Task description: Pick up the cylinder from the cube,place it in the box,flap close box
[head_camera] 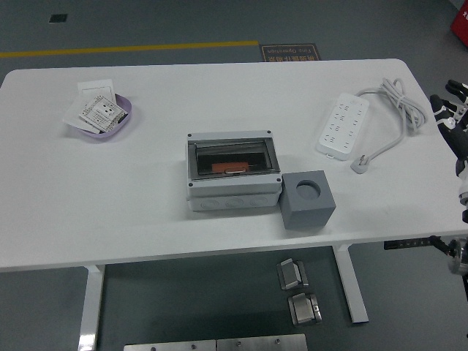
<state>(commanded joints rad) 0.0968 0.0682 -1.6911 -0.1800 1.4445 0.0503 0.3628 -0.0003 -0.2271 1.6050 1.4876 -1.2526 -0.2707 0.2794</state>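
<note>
White tabletop (pixel 110 197) is carrying the box (pixel 232 174) with clear flap shut over an orange cylinder (pixel 225 168), the empty-socketed cube (pixel 308 199) touching its right corner, suggesting completion; right hand (pixel 450 110) is showing at the edge, grip undeterminable.

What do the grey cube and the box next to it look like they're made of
The grey cube looks like matte moulded plastic or a 3D print: flat, even colour, no shine, though painted metal is possible. The box looks like light grey plastic with a smoky see-through lid, since something orange shows through it.
</note>
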